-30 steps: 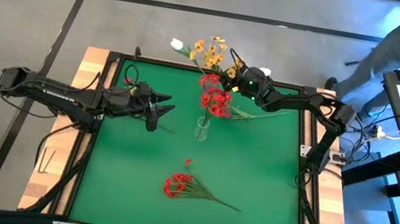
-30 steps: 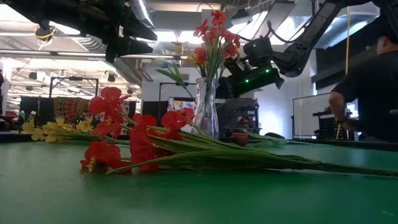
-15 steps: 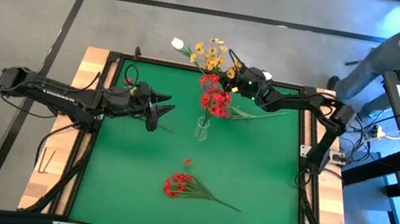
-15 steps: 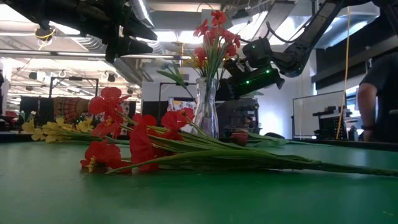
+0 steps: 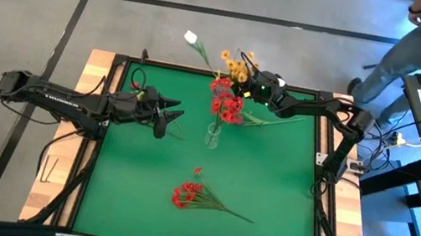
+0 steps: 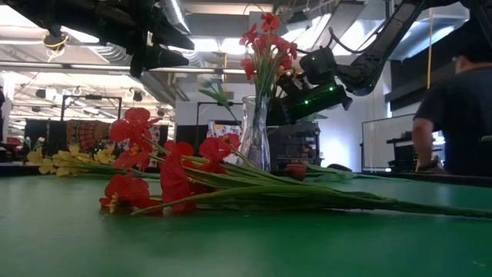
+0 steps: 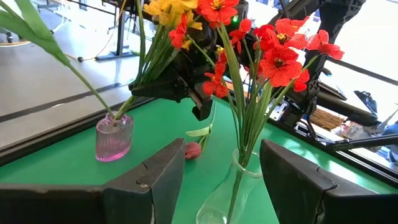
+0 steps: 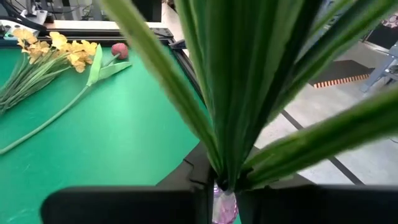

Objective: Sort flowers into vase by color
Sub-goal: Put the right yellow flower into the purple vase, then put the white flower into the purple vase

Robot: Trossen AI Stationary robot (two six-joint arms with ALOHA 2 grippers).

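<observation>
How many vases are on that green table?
2. A tall clear glass vase stands mid-table holding red flowers. A small pink glass vase sits near the far edge, holding the yellow bunch. Others may be hidden.

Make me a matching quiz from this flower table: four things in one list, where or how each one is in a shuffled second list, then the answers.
Things:
1. clear vase
2. loose red bunch
3. yellow bunch
4. left claw

States:
a. gripped by the right claw
b. lying flat on the table
c. open, holding nothing
d. holds upright red flowers

Pairs: 1-d, 2-b, 3-a, 4-c.
</observation>
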